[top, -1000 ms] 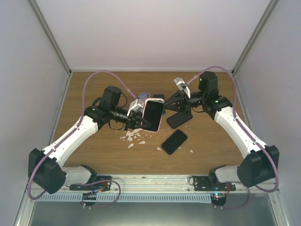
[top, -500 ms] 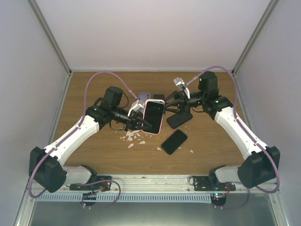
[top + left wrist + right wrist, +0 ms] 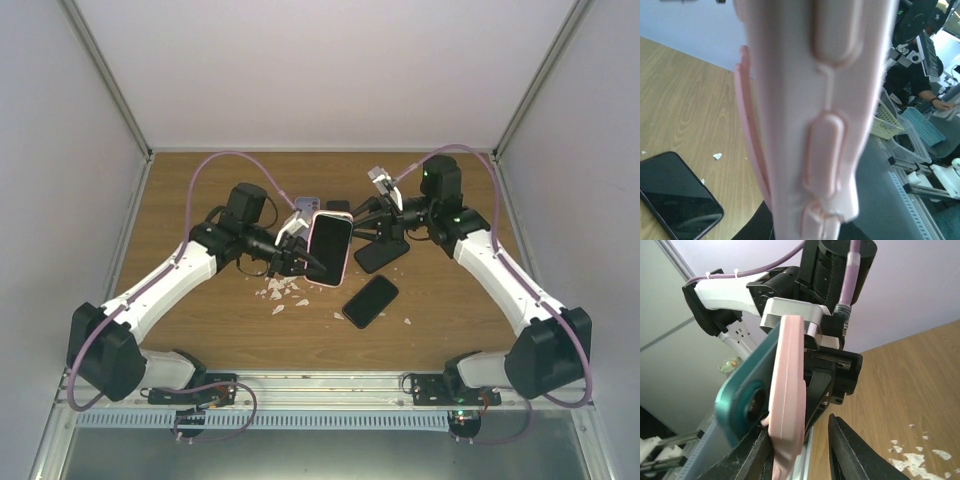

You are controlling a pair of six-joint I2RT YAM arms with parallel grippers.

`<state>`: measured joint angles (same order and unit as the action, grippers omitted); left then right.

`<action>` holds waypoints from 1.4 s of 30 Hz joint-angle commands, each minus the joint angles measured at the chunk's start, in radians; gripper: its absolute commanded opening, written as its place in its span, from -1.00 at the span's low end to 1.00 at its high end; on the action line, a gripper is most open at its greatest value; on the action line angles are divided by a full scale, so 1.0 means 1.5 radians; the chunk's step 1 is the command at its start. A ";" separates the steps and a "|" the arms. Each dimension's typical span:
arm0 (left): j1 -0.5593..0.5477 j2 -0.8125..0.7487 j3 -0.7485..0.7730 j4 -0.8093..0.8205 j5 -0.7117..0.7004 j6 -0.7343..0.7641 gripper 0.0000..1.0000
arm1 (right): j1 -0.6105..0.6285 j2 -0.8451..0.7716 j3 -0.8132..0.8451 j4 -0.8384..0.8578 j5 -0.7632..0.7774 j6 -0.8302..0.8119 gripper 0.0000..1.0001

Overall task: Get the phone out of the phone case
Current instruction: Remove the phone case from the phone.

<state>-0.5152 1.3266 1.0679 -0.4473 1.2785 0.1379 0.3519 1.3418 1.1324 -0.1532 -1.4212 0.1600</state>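
The phone, black screen up, sits in a pink case held tilted above the table. My left gripper is shut on the case's left edge. In the left wrist view the case's pink side with its moulded buttons fills the frame and hides my fingers. My right gripper is open at the phone's upper right edge. In the right wrist view its jaws straddle the pink case. A teal body with a round hole lies against the case. The right finger stands apart from the case.
A black phone lies on the wooden table below the held one, also in the left wrist view. Another dark phone lies under my right gripper. A purplish device sits behind. White crumbs lie scattered.
My left arm has shifted the cased phone slightly to the right. My right gripper has opened wider and is now closing at the phone's upper right edge.
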 commanded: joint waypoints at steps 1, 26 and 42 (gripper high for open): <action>-0.036 0.032 0.054 0.153 -0.079 -0.029 -1.00 | 0.064 0.032 -0.031 0.058 0.043 0.081 -0.38; 0.033 0.128 0.034 0.195 -0.142 -0.157 -0.53 | 0.018 0.115 -0.066 0.206 0.098 0.277 -0.99; 0.051 0.139 0.025 0.207 -0.325 -0.176 0.37 | -0.022 0.193 -0.100 0.278 0.176 0.431 -0.99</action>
<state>-0.4484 1.5551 1.0958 -0.1829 0.9195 -0.1322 0.3321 1.6199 0.9760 0.2234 -1.1900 0.7502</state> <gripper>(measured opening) 0.667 0.067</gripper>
